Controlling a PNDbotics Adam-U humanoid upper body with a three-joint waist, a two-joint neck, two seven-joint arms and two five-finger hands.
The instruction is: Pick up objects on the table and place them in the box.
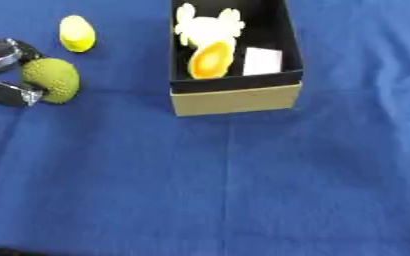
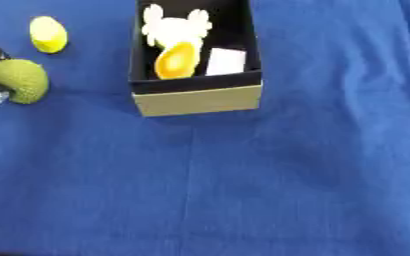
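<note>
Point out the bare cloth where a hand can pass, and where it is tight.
Free: the blue tablecloth in front of the black-lined cardboard box and to its right. Crowded: the left edge, where the left hand curls round the bumpy green fruit, with the small yellow fruit just behind.

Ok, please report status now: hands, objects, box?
Left hand curled round bumpy green fruit. Right hand not in view. Yellow fruit on cloth. Box holds three items; path clear.

Blue-clothed table bears box, yellow fruit.
</note>
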